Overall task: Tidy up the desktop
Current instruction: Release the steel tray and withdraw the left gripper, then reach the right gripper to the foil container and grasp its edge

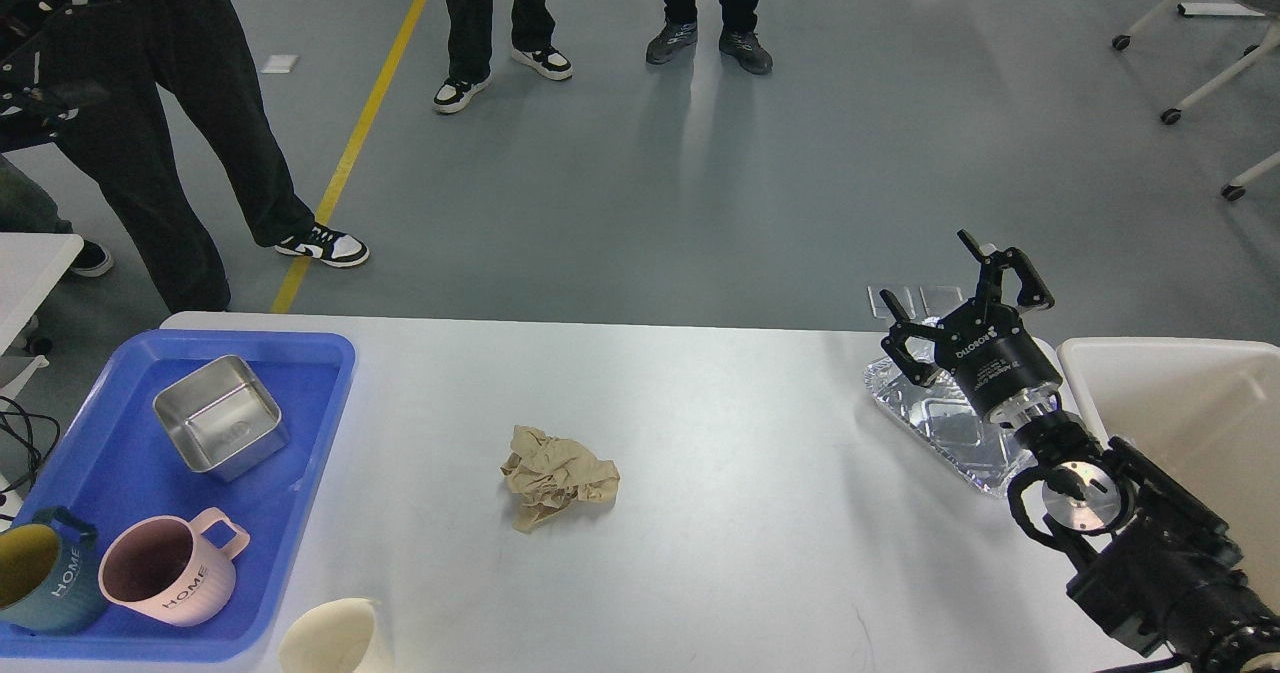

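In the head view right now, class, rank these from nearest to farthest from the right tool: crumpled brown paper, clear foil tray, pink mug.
From the right tool:
1. Clear foil tray, just below it.
2. Crumpled brown paper, mid-desktop.
3. Pink mug, far left.
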{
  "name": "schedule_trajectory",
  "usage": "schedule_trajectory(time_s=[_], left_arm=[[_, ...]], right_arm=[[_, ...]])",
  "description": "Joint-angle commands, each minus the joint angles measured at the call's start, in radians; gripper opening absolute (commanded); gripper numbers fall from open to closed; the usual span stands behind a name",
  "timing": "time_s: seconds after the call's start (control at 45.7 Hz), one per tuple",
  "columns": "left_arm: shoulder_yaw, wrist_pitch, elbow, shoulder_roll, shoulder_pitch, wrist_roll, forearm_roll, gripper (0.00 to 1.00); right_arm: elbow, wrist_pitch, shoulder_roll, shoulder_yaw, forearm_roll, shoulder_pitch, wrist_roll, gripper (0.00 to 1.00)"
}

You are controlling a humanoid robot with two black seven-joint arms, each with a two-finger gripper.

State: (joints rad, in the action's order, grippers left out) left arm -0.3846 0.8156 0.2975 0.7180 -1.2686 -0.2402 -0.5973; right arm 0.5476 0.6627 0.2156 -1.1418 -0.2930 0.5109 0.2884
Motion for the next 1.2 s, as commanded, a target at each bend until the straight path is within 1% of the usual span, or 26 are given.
schedule_trajectory(time_s=[0.0, 0.109, 0.219, 0.328, 0.437, 0.547, 0.656, 0.809, 1.181], left_arm=[[0.0, -0.019, -0.001, -0.087, 0.043, -0.01, 0.134, 0.96], [0.0, -0.036, -0.001, -0.178, 0.115, -0.01, 0.24, 0.96], [-0.031, -0.046, -0.009, -0.307, 0.19, -0.013, 0.35, 0.96], [-0.121, -0.079, -0.015, -0.409, 0.265, -0.011, 0.436, 0.96], [-0.235, -0.118, -0.015, -0.491, 0.353, -0.011, 0.459, 0.96], [-0.338, -0.125, -0.015, -0.564, 0.42, -0.01, 0.458, 0.97], [-0.388, -0.144, -0.015, -0.591, 0.472, -0.011, 0.459, 0.97], [-0.457, -0.19, -0.015, -0.609, 0.492, -0.01, 0.485, 0.97], [-0.502, -0.181, -0.014, -0.627, 0.512, -0.008, 0.485, 0.97]], right_arm=[[0.0, 0.0, 0.005, -0.001, 0.0, -0.002, 0.0, 1.0], [0.0, 0.0, 0.005, -0.001, 0.0, 0.001, 0.0, 1.0], [0.0, 0.0, 0.005, -0.001, 0.0, 0.001, 0.001, 1.0], [0.0, 0.0, 0.005, -0.001, 0.0, 0.002, 0.0, 1.0], [0.0, -0.002, 0.007, -0.001, 0.0, 0.001, 0.0, 1.0], [-0.009, -0.002, 0.013, -0.001, 0.0, 0.003, 0.0, 1.0], [-0.02, -0.003, 0.018, -0.003, 0.0, 0.006, 0.0, 1.0], [-0.023, -0.005, 0.025, -0.003, 0.0, 0.006, 0.0, 1.0], [-0.025, -0.026, 0.027, -0.004, 0.0, 0.021, 0.0, 1.0]])
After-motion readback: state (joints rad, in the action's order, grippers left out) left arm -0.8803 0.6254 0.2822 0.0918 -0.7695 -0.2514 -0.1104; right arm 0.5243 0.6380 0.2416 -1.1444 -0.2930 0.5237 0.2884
